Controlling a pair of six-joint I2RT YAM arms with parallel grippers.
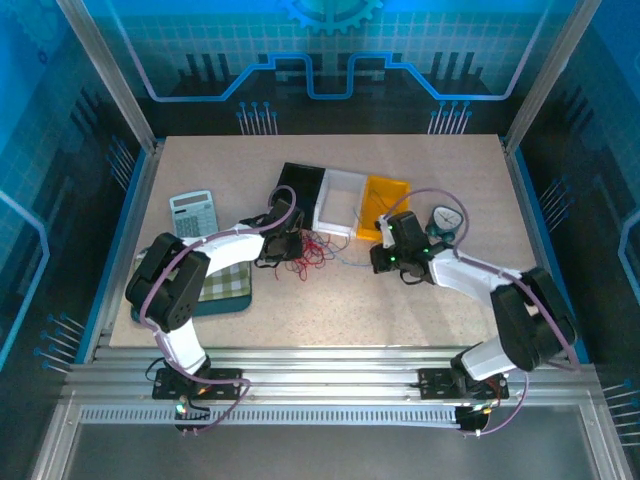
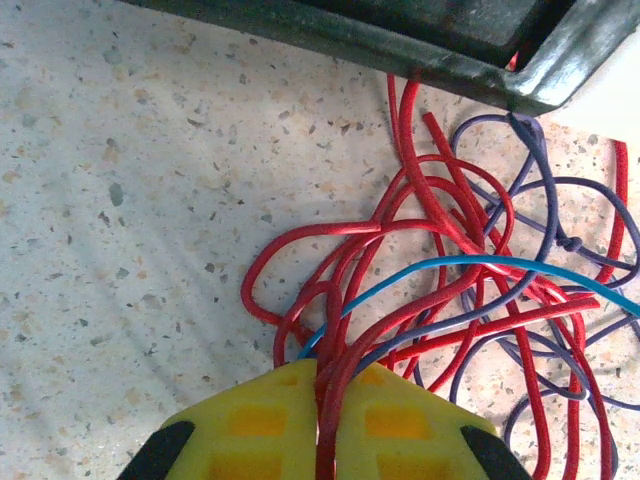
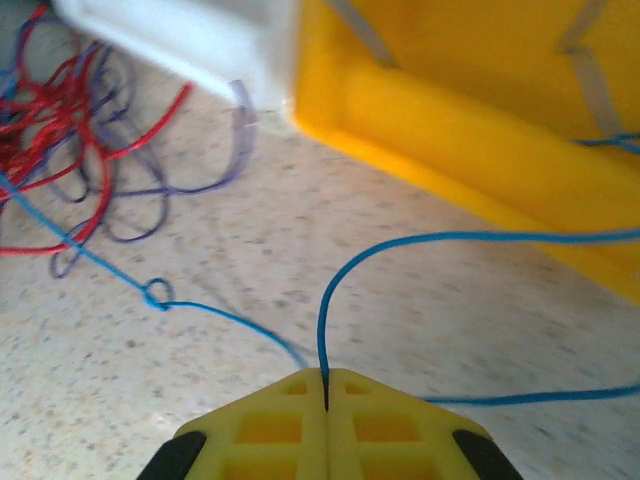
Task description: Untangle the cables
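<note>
From above: a pale speckled table (image 1: 200, 165), with a small tangle of thin cables (image 1: 312, 250) near the middle, the red loops plainest. Just behind the tangle, three trays side by side: black tray (image 1: 300, 185), white tray (image 1: 330, 208), yellow tray (image 1: 385, 195). Left gripper (image 1: 288, 243) down at the left edge of the tangle. Right gripper (image 1: 383, 258) to the right of it, apart from the main heap, just in front of the yellow tray. Further off, a calculator (image 1: 193, 213) at far left, a checked cloth (image 1: 228, 285) partly under the left forearm, and a small round clock (image 1: 446, 220) beside the right wrist.

From the left wrist: yellow fingertips pressed together, clamped on red strands (image 2: 330, 330) that run up from between them. Beyond, a heap of red and purple loops lying on the table, crossed by one blue strand (image 2: 500, 265). Dark tray edge across the top, close behind the heap and over the ends of a few strands.

From the right wrist: yellow fingertips closed tight on the blue strand alone. One length arching right toward the yellow tray wall, another trailing left through a tiny knotted loop to the blurred red and purple tangle at upper left. White tray corner above the tangle, yellow tray filling the upper right.
</note>
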